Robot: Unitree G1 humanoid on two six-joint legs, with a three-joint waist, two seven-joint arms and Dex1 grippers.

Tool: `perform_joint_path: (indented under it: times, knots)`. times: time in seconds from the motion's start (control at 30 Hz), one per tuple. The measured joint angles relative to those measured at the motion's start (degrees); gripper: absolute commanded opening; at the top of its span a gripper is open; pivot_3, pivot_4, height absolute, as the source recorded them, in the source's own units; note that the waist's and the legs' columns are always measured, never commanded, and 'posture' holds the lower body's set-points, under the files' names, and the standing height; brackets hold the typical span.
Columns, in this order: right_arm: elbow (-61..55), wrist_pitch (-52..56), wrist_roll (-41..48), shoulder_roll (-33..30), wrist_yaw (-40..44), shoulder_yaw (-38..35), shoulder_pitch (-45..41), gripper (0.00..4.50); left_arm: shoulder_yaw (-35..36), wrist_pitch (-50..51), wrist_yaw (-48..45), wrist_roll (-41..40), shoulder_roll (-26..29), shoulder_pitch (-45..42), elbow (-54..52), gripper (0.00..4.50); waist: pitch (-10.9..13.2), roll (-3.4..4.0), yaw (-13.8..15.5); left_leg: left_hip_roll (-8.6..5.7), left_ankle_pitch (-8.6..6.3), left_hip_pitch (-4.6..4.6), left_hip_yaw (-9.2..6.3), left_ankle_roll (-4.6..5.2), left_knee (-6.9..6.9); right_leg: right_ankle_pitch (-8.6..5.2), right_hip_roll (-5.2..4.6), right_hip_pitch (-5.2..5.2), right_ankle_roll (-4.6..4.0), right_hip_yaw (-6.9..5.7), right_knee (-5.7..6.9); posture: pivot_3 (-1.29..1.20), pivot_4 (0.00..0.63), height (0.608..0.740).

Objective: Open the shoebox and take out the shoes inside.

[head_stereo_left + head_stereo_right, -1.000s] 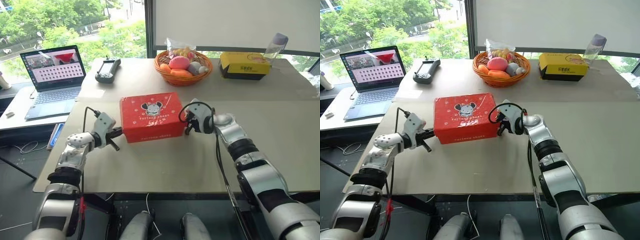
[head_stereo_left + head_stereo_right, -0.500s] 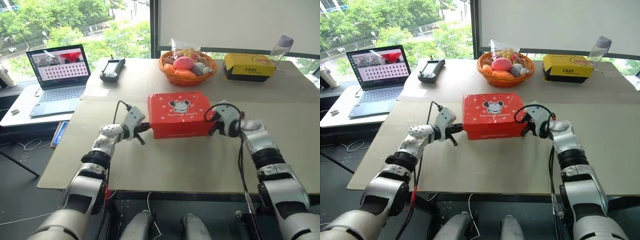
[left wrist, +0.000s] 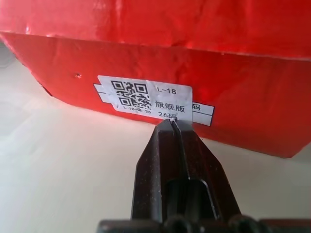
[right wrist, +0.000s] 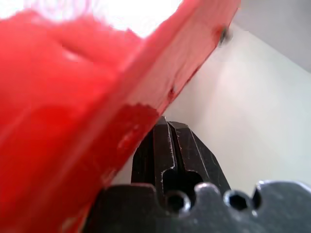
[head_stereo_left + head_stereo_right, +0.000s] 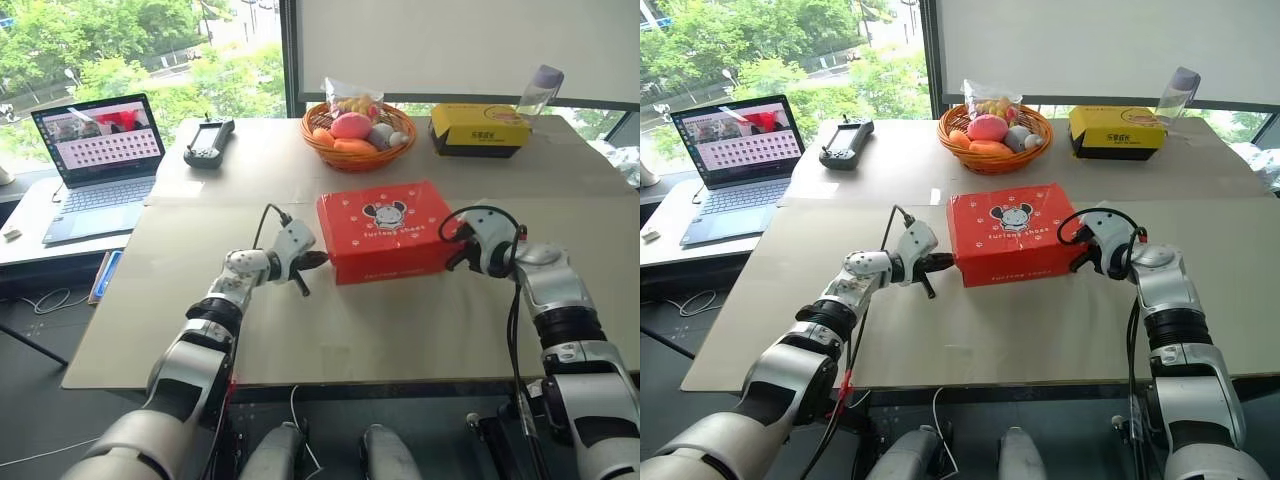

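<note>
Silver-grey shells with black joint bands cover the robot's two arms; a black cable loops over each white wrist housing. The left gripper [image 3: 174,125] and right gripper [image 4: 167,127] each carry two black wedge-shaped fingers above round screw holes.

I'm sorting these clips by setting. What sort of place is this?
Probably an office or lab test area by a window: a plain table holding a red shoebox, an open laptop on a side desk, a handheld controller, and trees outside the glass.
</note>
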Motion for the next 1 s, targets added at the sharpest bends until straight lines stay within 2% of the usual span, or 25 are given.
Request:
perform_joint_path:
  times: [0.33, 0.57, 0.63, 0.8, 0.9, 1.0]
  knots:
    - [-2.4, 1.5, -0.1, 0.4, 2.3, 1.2, 1.6, 0.00, 1.2, -1.4, 3.2, 0.4, 0.6, -0.6, 2.0, 0.02, 0.0, 0.00, 0.3, -0.02, -0.01, 0.00, 0.00, 0.01, 0.03, 0.02, 0.00, 0.03, 0.03, -0.01, -0.01, 0.00, 0.150, 0.732]
    - [-2.2, 1.7, -1.0, -0.1, 0.7, 2.1, 2.3, 0.00, 1.9, -1.6, 2.9, 0.2, 1.3, -0.7, 0.6, 0.02, 0.0, 0.00, 0.1, -0.02, 0.00, 0.00, 0.00, 0.01, 0.02, 0.02, 0.01, 0.00, 0.03, 0.01, 0.01, 0.00, 0.150, 0.732]
    - [-2.7, 1.8, -1.7, -1.7, -0.3, 2.1, 2.8, 0.00, 2.8, -0.3, 0.0, -2.0, 3.9, 3.0, -6.5, 0.02, 0.0, 0.01, 0.0, -0.01, -0.01, 0.00, 0.02, 0.01, -0.02, 0.02, 0.00, -0.06, 0.02, 0.06, -0.01, 0.00, 0.150, 0.732]
    - [-9.6, 4.4, -2.2, -9.9, 0.6, -0.2, 7.9, 0.00, 7.3, 9.8, -10.6, -12.2, 14.0, 20.4, -32.3, 0.02, 0.0, 0.10, -0.2, 0.07, -0.05, -0.01, 0.07, 0.07, -0.08, -0.01, -0.01, -0.16, -0.05, 0.18, 0.00, 0.00, 0.150, 0.732]
    - [-16.1, 7.1, -1.0, -13.9, 2.4, -2.5, 11.4, 0.00, 10.2, 19.6, -14.6, -21.5, 17.4, 29.8, -47.7, 0.02, 0.0, 0.16, 0.2, 0.14, -0.08, 0.12, 0.04, 0.05, -0.04, -0.01, -0.04, -0.13, -0.07, 0.11, -0.01, 0.00, 0.150, 0.732]
    - [-28.1, 13.4, 2.4, -18.3, 6.6, -5.3, 19.1, 0.00, 13.9, 27.8, -15.5, -28.9, 22.1, 38.8, -62.5, 0.02, 0.0, 0.18, 0.6, 0.19, -0.12, 0.16, 0.02, 0.08, -0.09, -0.25, -0.34, -0.12, 0.08, 0.08, -0.06, 0.00, 0.150, 0.732]
